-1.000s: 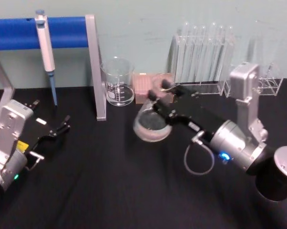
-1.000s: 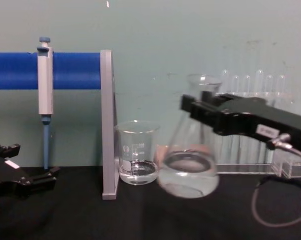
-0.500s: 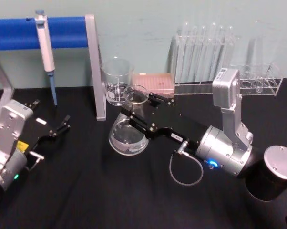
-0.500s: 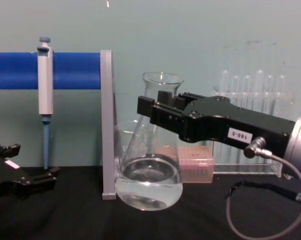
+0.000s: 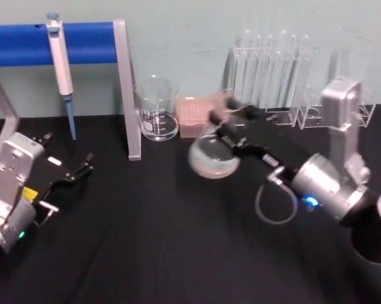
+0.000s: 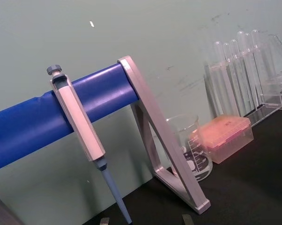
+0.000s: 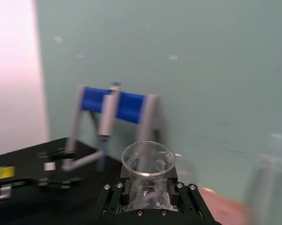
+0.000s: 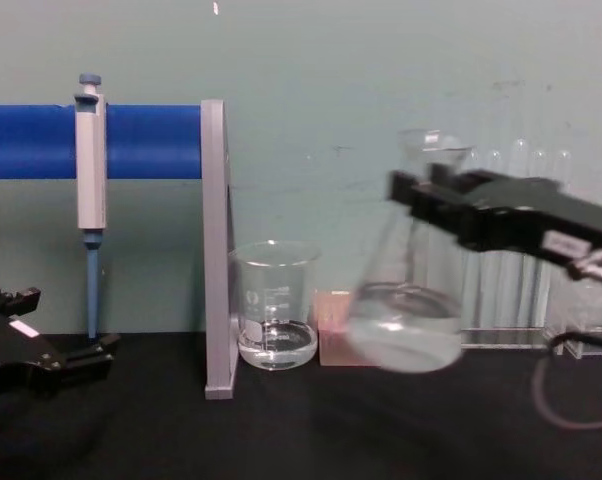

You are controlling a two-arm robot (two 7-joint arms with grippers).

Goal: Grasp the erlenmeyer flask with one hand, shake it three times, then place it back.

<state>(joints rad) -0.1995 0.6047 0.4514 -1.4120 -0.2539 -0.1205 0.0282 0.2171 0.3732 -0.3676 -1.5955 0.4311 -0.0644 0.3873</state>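
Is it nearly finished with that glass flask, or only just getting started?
Grasping looks done: the right gripper is shut on the neck of the erlenmeyer flask. Shaking is in hand: the flask appears to be held above the table, further right than half a second ago. How many shakes are done, I cannot tell. Left to do: setting it back down. The left gripper sits parked at the left.

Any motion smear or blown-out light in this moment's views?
Head view: the erlenmeyer flask and the right gripper clamped on its neck are smeared, the beaker crisp. Chest view: same smear on the flask, the pipette crisp. Right wrist view: a washed-out pale band along one side. Left gripper parked on the robot's left.
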